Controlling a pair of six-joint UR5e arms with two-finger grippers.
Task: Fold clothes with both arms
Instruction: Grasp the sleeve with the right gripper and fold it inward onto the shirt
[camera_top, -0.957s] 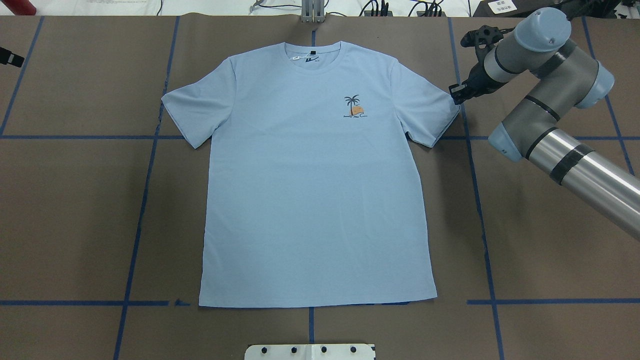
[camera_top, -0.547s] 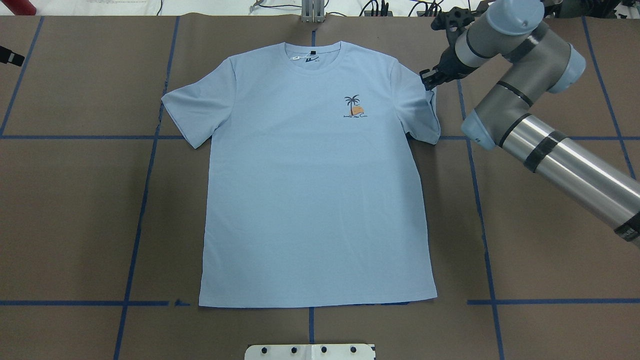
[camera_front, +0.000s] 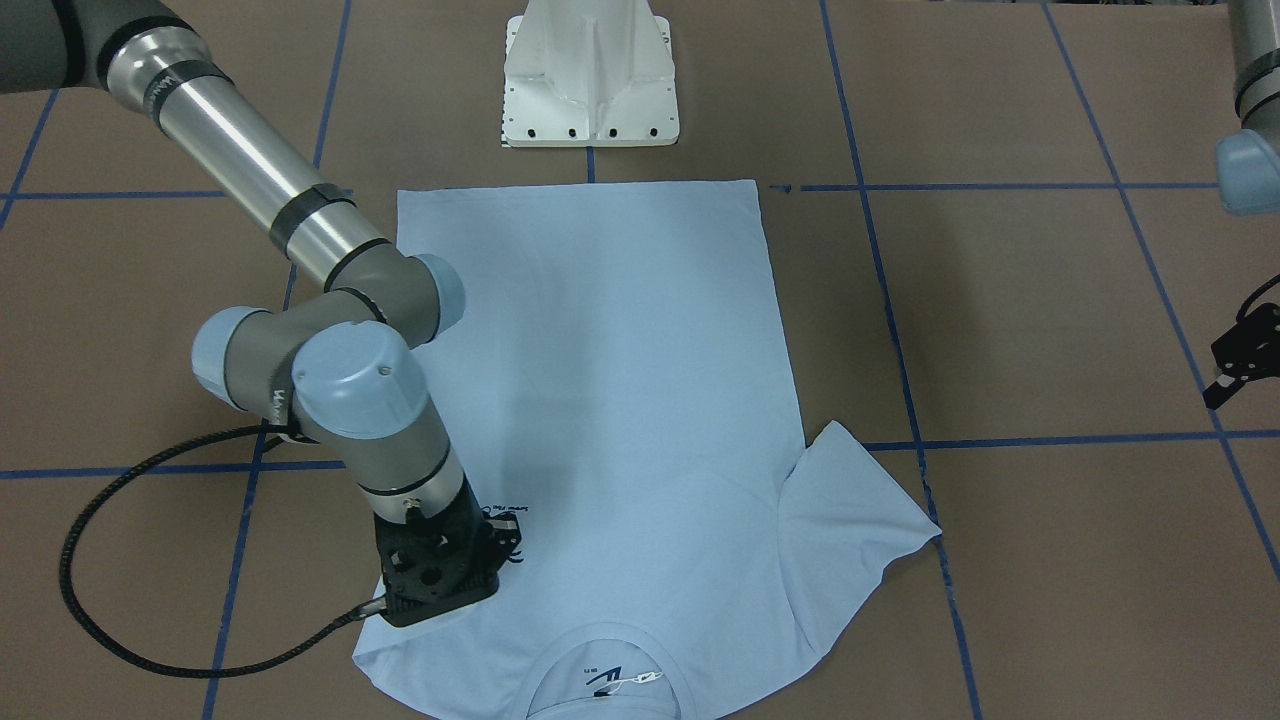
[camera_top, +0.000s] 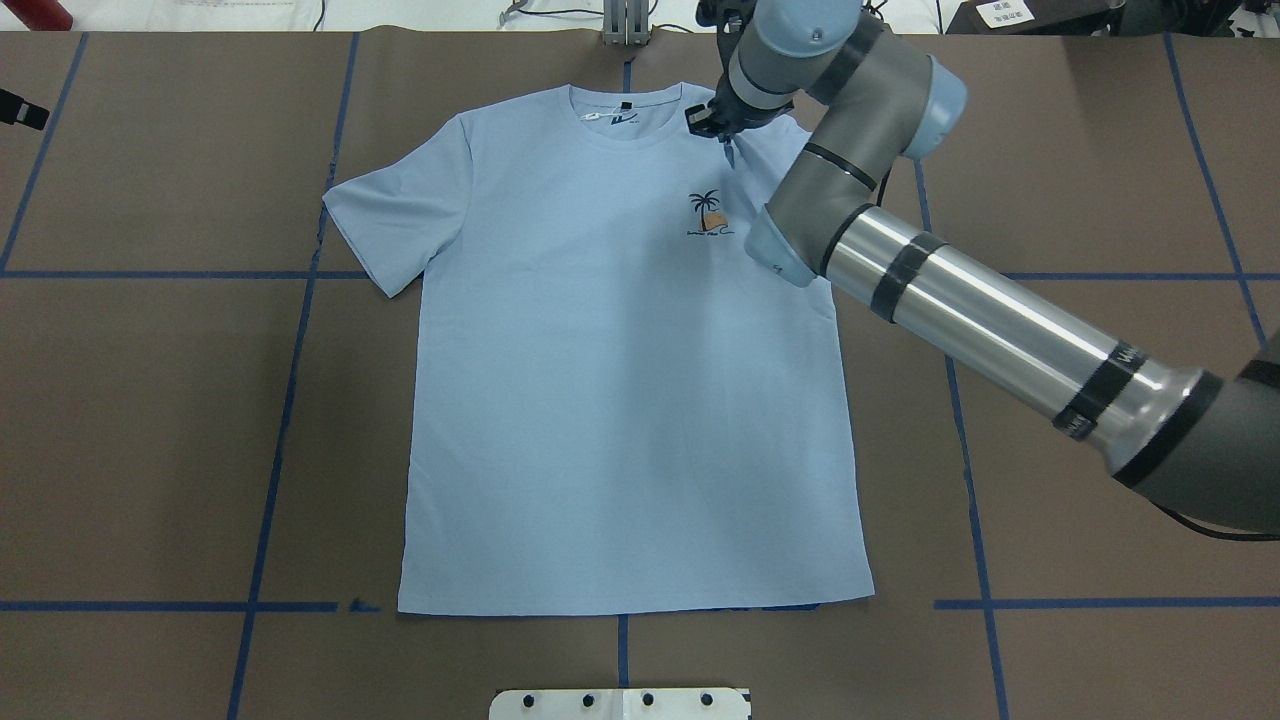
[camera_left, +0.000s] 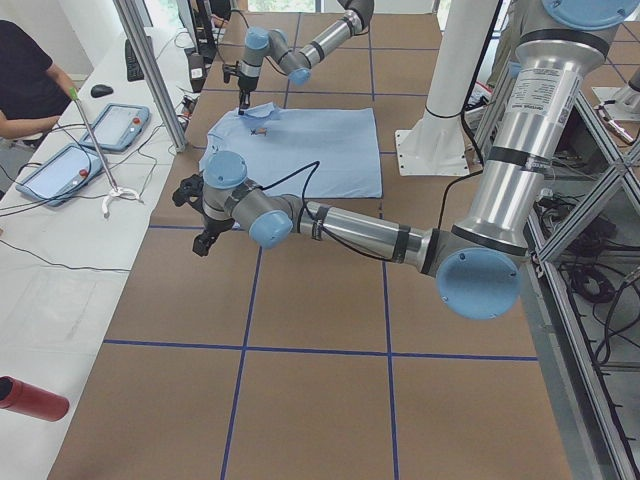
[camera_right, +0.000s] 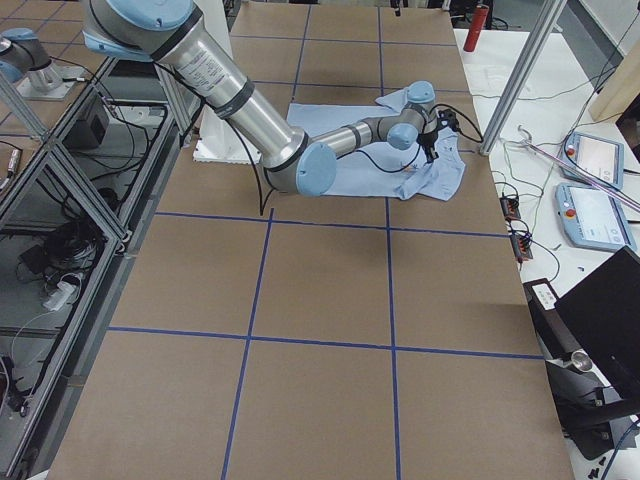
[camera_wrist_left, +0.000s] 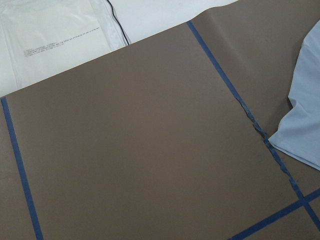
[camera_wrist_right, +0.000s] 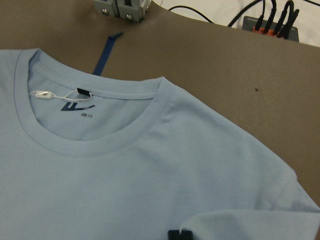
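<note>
A brown paper-covered table (camera_top: 150, 400) marked with blue tape lines (camera_top: 290, 400) carries a pale blue T-shirt (camera_top: 620, 400), spread front-up with its hem toward the robot's white base (camera_front: 590, 90). The right gripper (camera_top: 722, 128) hangs over the upper chest, pinched narrow on the right sleeve (camera_wrist_right: 250, 225), which is lifted off the table and drawn inward over the body of the T-shirt. The collar (camera_wrist_right: 100, 145) with its white tag (camera_wrist_right: 42, 94) lies just ahead of this gripper and to its left. The palm print (camera_top: 710, 212) sits just behind it, toward the robot. The left gripper (camera_front: 1232, 370) is well away from the T-shirt, out beyond the flat left sleeve (camera_top: 395, 215), above bare table. Its fingers are wide open.
</note>
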